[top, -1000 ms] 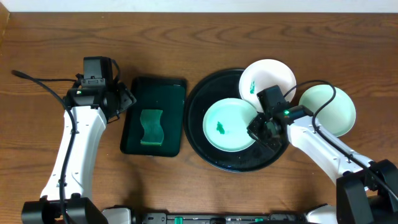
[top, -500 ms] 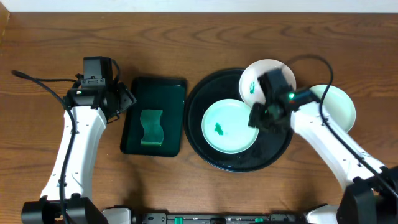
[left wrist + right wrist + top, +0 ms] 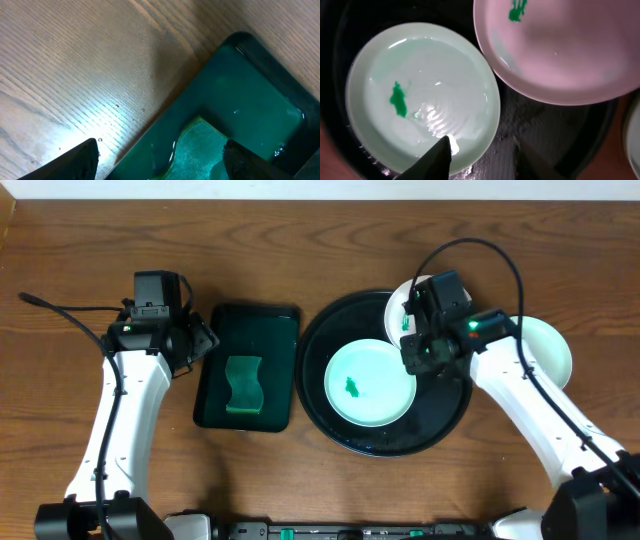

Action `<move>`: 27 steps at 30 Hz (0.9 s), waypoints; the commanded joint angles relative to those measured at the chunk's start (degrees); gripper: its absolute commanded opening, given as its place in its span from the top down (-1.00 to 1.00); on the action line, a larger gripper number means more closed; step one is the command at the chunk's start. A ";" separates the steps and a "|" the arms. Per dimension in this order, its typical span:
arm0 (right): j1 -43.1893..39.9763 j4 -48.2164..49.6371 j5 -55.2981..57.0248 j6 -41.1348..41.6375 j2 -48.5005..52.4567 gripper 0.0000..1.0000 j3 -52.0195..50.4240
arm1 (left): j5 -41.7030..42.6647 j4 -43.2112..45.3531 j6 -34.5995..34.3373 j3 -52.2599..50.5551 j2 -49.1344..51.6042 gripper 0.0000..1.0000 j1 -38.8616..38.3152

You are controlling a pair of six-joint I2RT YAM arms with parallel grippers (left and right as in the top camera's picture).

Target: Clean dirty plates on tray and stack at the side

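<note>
Three shallow plates: one round pale mint-green smeared plate (image 3: 370, 383) lies on the large round glossy black tray (image 3: 320, 330), a white smeared plate (image 3: 555, 45) straddles its far right rim, and a second mint-green plate (image 3: 548, 355) sits right, off it. They look stiff, glossy and probably slippery (wet-looking), so pinch the rim. The right gripper (image 3: 485, 159), jaws apart and empty, hovers over the first plate's right edge. The left gripper (image 3: 165, 165) gapes, well left.

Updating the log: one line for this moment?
left fingers open, beside sponge tray | right fingers open, empty, over black tray | mint plate, white plate smeared
</note>
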 commanded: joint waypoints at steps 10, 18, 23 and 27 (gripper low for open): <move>-0.37 16.70 2.27 -4.50 2.29 0.45 -12.44 | -0.72 -0.11 -0.07 0.83 0.11 -0.60 0.17; -0.37 24.11 4.85 -4.48 2.32 0.48 -17.05 | -0.74 -0.11 -0.07 0.83 0.11 -0.60 0.17; -0.42 25.62 5.01 -3.56 2.32 0.69 -17.94 | -0.72 -0.11 -0.07 0.83 0.11 -0.60 0.17; -0.42 26.25 5.03 -3.13 2.32 0.79 -18.21 | -0.72 -0.11 -0.07 0.83 0.11 -0.60 0.17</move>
